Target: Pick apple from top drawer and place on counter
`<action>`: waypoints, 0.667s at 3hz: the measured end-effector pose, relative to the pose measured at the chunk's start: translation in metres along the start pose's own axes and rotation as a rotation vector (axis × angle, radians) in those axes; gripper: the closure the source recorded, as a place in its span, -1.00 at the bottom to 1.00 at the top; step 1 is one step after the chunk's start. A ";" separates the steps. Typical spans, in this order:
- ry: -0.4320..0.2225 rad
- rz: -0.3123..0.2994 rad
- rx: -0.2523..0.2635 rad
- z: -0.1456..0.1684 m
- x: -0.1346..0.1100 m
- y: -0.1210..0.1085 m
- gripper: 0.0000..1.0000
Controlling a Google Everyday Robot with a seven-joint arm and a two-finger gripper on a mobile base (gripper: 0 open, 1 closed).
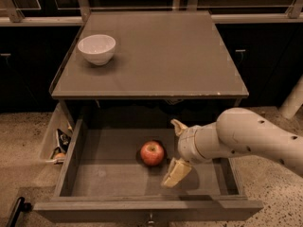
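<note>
The red apple (152, 153) lies on the bare bottom of the open top drawer (111, 178), near its middle. My gripper (173, 150) is inside the drawer just right of the apple, open, with one tan finger (177, 125) behind and one (175, 172) in front. The fingers are apart from the apple and hold nothing. The white arm (251, 138) reaches in from the right. The grey-brown counter (165, 56) lies above and behind the drawer.
A white bowl (96, 48) stands on the counter's far left. A side bin (57, 143) with small items hangs left of the drawer. Dark cabinets stand behind and speckled floor lies on both sides. A black handle (14, 212) shows at the bottom left.
</note>
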State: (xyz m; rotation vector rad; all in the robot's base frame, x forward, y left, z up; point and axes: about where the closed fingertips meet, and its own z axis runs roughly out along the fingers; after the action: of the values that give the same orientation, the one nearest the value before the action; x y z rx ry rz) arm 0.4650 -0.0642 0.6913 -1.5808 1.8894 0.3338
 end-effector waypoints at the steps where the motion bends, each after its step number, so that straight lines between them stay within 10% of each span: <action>1: -0.017 -0.047 0.037 0.027 0.008 -0.014 -1.00; 2: -0.047 -0.065 0.033 0.045 0.017 -0.032 -1.00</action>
State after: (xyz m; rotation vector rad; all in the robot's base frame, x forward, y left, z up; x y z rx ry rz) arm 0.5082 -0.0599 0.6528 -1.5948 1.7944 0.3071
